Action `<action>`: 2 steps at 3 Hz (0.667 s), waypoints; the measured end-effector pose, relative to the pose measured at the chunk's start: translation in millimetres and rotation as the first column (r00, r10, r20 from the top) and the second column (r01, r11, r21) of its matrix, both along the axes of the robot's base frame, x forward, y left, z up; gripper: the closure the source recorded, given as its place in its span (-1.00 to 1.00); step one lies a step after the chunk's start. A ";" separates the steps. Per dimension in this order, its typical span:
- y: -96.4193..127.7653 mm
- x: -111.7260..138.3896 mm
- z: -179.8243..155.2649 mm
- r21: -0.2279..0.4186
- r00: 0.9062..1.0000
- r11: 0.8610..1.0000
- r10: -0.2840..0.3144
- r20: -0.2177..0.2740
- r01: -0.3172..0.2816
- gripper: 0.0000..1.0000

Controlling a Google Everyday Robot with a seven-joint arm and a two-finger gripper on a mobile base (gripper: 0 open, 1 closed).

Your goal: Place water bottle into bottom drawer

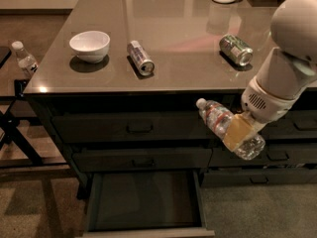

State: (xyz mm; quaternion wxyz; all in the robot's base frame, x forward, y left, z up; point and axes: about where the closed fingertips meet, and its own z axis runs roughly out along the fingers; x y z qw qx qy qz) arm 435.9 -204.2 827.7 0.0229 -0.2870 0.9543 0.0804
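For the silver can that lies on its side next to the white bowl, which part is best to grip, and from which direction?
Probably best: grip the can across the middle of its round body, coming down from above, because it lies flat on the countertop with both long sides free. For now the pincer hangs below the countertop's front edge, shut on the water bottle.
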 end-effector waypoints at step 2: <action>35.5 -23.8 -94.6 0.075 0.989 0.996 -0.032 -0.147 0.043 1.00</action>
